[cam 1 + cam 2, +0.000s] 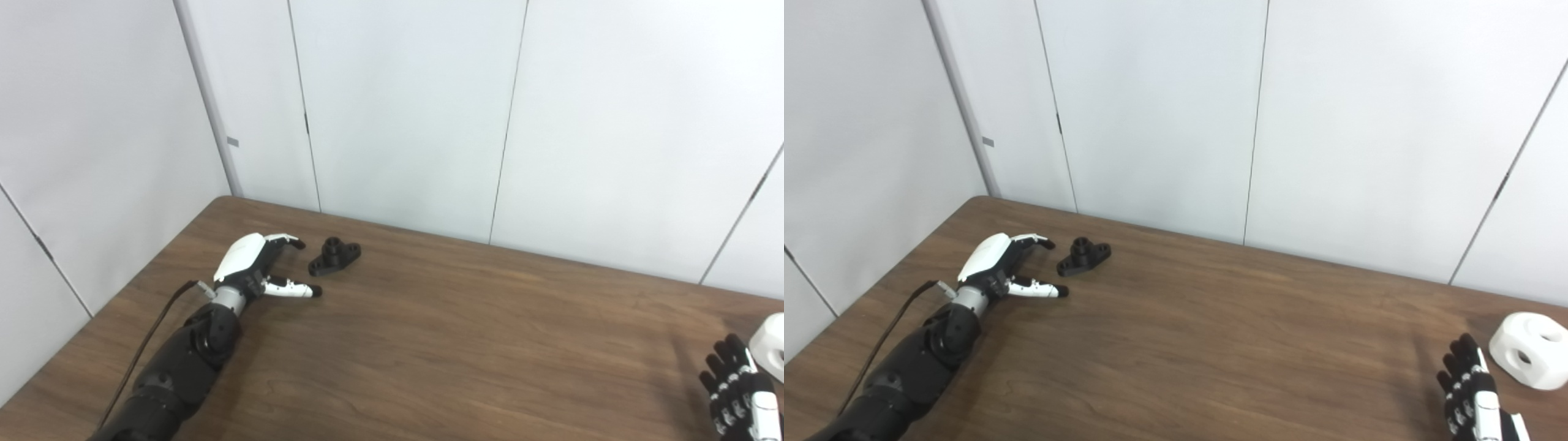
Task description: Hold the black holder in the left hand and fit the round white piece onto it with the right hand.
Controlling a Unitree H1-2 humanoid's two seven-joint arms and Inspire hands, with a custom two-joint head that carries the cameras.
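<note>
My left hand (254, 266) lay open just beside the black holder (334, 255) — best pinched at its raised middle; my right hand (1473, 392), fingers spread, waited by the round white piece (1528, 349).

Occlusions and frame cut-offs, both head views.
Round white piece (773, 346) cropped by right edge in left eye view. Right hand (1473, 392) cut by bottom edge; thumb partly seen, palm unseen. Left hand (257, 266): palm side hidden. Black holder (1083, 255) bore detail too small to resolve.
</note>
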